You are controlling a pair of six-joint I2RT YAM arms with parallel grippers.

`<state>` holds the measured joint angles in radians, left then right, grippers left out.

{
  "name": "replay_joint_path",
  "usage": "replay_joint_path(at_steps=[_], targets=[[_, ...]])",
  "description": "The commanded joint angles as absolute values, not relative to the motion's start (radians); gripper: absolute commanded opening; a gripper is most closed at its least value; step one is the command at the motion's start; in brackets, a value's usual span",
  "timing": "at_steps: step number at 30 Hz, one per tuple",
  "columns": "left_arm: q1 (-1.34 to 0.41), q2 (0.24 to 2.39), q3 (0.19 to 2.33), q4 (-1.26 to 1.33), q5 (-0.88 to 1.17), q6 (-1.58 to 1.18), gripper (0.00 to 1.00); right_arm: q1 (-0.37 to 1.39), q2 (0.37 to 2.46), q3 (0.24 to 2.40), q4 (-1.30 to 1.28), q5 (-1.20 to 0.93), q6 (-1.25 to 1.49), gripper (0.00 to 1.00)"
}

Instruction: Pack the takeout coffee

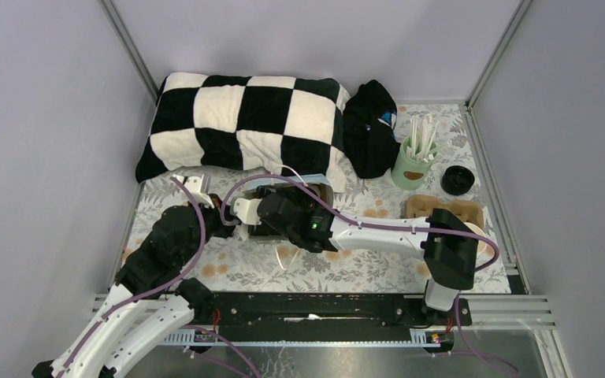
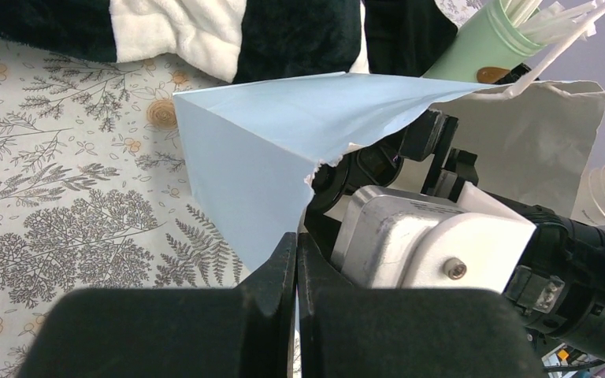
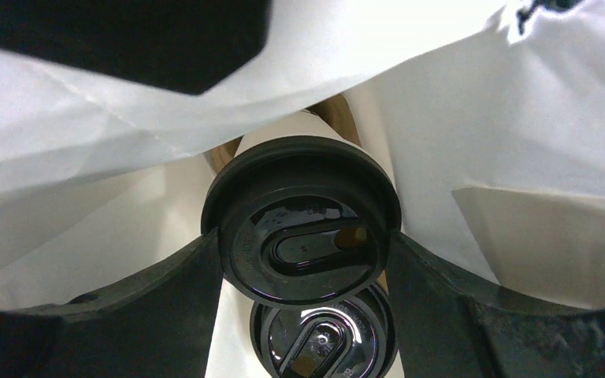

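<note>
Takeout coffee (image 3: 303, 224) between fingers (image 3: 165, 307) of right tool (image 3: 307, 276), arm outstretched into white bag (image 3: 520, 102).

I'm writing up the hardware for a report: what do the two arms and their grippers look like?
Both the left arm and right arm mix white link shells with blocky black joints; purple cables run along them. A green light glows near the right wrist. The left gripper and right gripper have matte black fingers.
</note>
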<state>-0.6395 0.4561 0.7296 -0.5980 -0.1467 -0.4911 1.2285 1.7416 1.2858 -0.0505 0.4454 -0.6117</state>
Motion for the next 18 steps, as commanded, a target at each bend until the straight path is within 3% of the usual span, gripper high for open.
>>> replay_joint_path(at_steps=[1,18], targets=[[-0.640,0.469,0.780,-0.622,-0.144,-0.494,0.00,1.210,1.769,1.333,-0.088,0.501,-0.585,0.31],[-0.640,0.533,0.855,-0.646,-0.050,-0.557,0.00,1.244,1.819,1.442,-0.181,0.449,-0.402,0.43]])
